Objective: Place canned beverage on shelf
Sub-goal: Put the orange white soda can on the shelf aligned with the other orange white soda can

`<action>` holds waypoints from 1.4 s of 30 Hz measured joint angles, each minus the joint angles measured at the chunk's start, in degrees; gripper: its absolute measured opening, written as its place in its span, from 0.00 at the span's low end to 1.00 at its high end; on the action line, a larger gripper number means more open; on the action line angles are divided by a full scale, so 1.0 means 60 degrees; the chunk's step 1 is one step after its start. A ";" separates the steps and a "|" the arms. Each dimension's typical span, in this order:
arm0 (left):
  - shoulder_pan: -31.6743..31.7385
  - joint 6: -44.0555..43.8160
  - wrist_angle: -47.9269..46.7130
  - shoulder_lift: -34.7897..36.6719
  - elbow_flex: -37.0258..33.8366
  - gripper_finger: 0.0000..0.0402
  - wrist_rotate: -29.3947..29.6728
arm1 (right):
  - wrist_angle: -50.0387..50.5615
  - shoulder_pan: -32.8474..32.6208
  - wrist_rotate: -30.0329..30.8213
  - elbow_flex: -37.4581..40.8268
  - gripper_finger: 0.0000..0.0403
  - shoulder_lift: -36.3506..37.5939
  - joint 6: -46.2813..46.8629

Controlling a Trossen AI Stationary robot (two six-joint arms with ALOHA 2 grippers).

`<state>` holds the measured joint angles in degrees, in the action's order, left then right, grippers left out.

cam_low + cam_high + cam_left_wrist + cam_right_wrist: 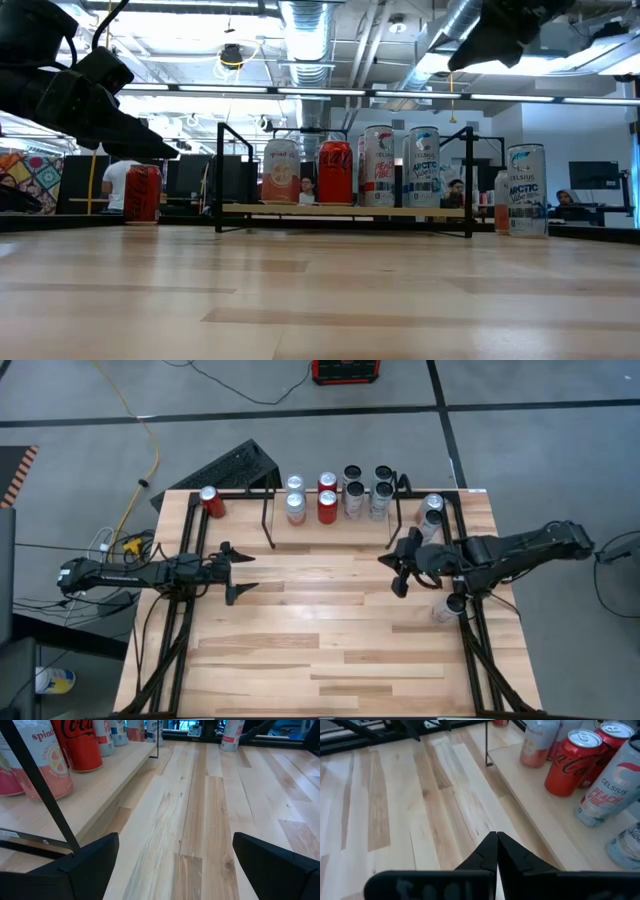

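Surface: wood table [330, 650], bare in the frame's lower half but for a can at the right.
Shelf [335, 525]: top centre, holding eight cans.
Left gripper [232, 572]: left of centre, arm stretched level, fingers spread wide, empty.
Right gripper [397, 568]: right of centre, fingers pressed together, empty.
Loose cans: red can [211, 501] upper left; silver cans [432, 510] upper right.

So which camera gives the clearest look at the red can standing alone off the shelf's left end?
The high view: the red can stands apart from the shelf, by the table's far-left corner. The low view shows it upright but partly behind the left arm. Neither wrist view shows it clearly.
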<state>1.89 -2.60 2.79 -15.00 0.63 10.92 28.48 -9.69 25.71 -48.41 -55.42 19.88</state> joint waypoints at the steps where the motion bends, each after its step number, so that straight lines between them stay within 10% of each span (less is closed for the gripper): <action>1: 0.0002 -0.0002 0.0000 0.0000 -0.0001 0.94 0.0000 | -0.0056 -0.0054 0.0044 -0.0002 0.08 -0.0004 0.0011; 17: 0.0000 -0.0002 0.0000 0.0000 -0.0002 0.94 0.0000 | -0.0426 0.0576 0.1224 -0.0580 0.06 -0.0006 -0.0103; 31: 0.0001 -0.0002 0.0000 0.0000 -0.0001 0.94 0.0000 | -0.0538 0.6112 -0.0673 -0.2969 0.06 -0.1719 -0.0761; 42: 0.0000 -0.0002 -0.0004 0.0000 0.0000 0.94 0.0000 | 0.4011 0.8788 0.0912 -0.6456 0.06 -0.4243 0.0550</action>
<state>1.89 -2.61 2.76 -15.00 0.63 10.92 52.55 43.04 31.18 -87.15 -80.88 23.18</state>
